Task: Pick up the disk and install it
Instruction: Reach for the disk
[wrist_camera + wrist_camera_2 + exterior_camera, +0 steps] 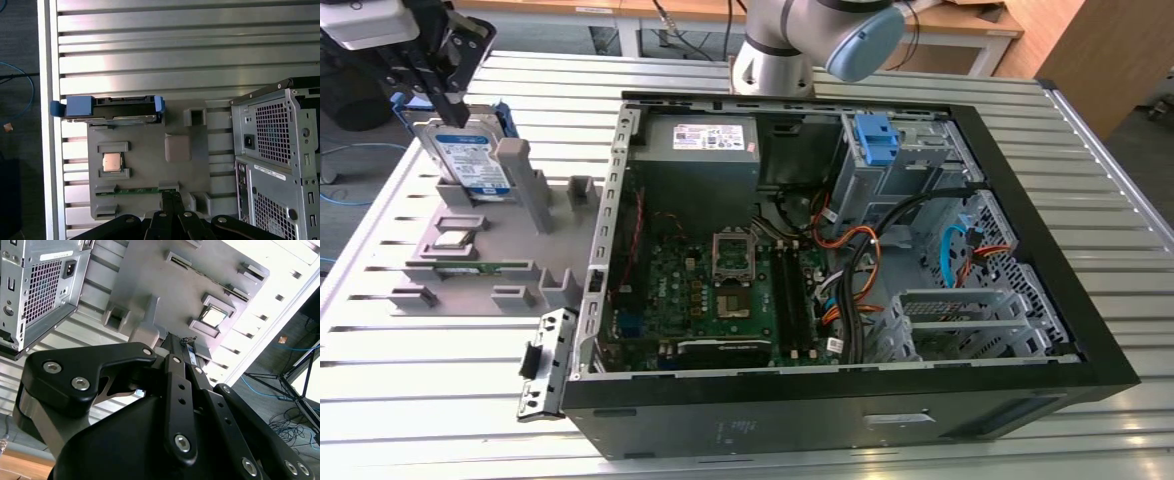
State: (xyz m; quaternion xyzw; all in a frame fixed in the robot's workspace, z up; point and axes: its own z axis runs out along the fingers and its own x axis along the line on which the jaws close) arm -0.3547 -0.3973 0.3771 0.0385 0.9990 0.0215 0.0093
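Exterior view: bright, even light from overhead. The bench (440, 420) slats carry a soft sheen, and the disk (464, 158) is evenly lit. The inside of the computer case (854, 415) is dimmer, with shadow along its walls.

Second wrist view: strong exposure contrast. The bench slats beyond the grey fixture (165, 290) are blown out to white.

First wrist view: a broad patch of glare lies across the slats, and the floor (20, 165) beside them is dark.

The label (470, 168) on the disk (454, 140) and the sticker (710, 135) on the power supply (700, 178) carry print too small to read.
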